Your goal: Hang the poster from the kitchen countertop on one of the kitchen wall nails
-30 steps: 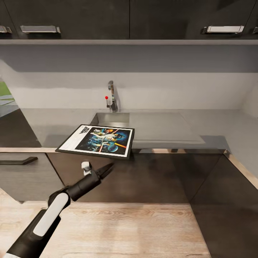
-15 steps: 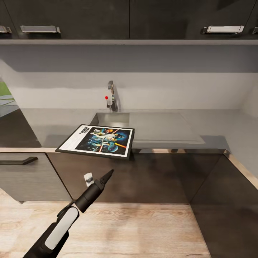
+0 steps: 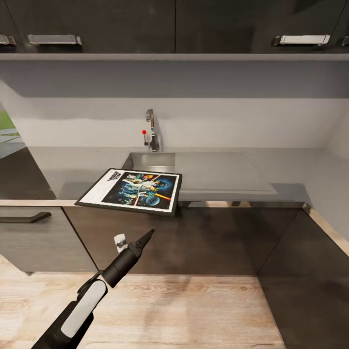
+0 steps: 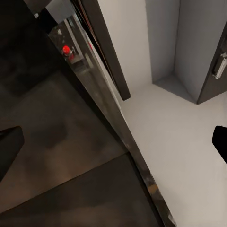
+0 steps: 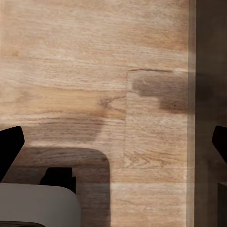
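- Since a second ago the left arm (image 3: pixel 87 298) has dropped and drawn back: its left gripper (image 3: pixel 145 237) sat close under the counter edge, and now points up from lower down, in front of the dark cabinet doors (image 3: pixel 203 237). Over the last half second it has barely shifted. The camera has not moved, nor has the poster.
- Largest in view, the kitchen countertop (image 3: pixel 291 172) runs grey across the head view, with a steel sink (image 3: pixel 148 159) and tap (image 3: pixel 151 130) set into it, and upper cabinets (image 3: pixel 97 24) above.
- On it lies the poster (image 3: pixel 132 189), flat and face up, just in front of the sink. Its near edge overhangs the counter front. It has a black frame, a white border and a dark blue scene with figures; a white strip with lettering sits at its left end.
- By my reading, the step in hand is the approach: the poster is not yet touched.
- Next the left gripper must rise to the overhanging edge and close over the frame there.
- Left gripper, head view: the fingers look drawn to a point, but the left wrist view shows dark fingertips (image 4: pixel 9 153) at opposite sides, so they stand wide apart, holding nothing.
- The right gripper (image 5: pixel 113 142) likewise stands spread and empty, over wooden floor (image 5: pixel 71 56).
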Available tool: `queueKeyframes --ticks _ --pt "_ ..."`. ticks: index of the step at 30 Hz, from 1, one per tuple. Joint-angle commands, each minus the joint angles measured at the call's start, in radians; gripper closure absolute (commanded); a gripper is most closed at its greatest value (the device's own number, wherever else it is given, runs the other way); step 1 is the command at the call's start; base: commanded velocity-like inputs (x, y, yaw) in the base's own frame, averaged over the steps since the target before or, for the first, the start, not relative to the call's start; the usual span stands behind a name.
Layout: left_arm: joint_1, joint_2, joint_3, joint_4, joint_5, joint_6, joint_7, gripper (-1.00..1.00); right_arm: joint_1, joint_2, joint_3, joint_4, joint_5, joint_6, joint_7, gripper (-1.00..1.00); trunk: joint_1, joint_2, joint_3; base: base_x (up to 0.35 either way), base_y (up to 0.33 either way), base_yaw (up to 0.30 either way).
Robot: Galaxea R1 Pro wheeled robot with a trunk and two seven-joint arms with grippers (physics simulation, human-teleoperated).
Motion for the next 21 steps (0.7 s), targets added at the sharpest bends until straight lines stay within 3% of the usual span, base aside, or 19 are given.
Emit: queueKeyframes --ticks 1,4,11,12,16,21 --pt "-0.001 0.001 -0.001 0.0 0.011 0.008 -0.002 -1.0 -0.001 0.0 0.0 0.001 0.002 -0.003 -0.001 -1.0 0.0 0.0 -0.001 0.0 0.0 0.0" --pt "-0.001 0.001 -0.001 0.0 0.011 0.008 -0.002 -1.0 -0.001 0.0 0.0 0.001 0.002 -0.003 -0.001 -1.0 0.0 0.0 -0.001 0.0 0.0 0.0" --pt "-0.001 0.037 0.019 -0.039 -0.028 -0.01 0.038 -1.0 -0.001 -0.002 -0.001 0.002 0.002 -0.001 -0.001 -1.0 0.0 0.0 -0.001 0.0 0.0 0.0" --pt "-0.001 0.044 0.02 -0.258 -0.566 -0.01 0.261 -1.0 -0.001 -0.002 -0.001 0.002 0.002 -0.001 -0.001 -1.0 0.0 0.0 -0.001 0.0 0.0 0.0" --pt "-0.001 0.048 0.041 -0.289 -0.676 0.007 0.283 -1.0 -0.001 -0.002 -0.001 0.002 0.002 -0.001 -0.001 -1.0 0.0 0.0 -0.001 0.0 0.0 0.0" --pt "-0.001 0.049 0.075 -0.32 -0.778 0.039 0.288 -1.0 -0.001 -0.002 -0.001 0.002 0.002 0.0 -0.001 -1.0 0.0 0.0 -0.001 0.0 0.0 0.0"
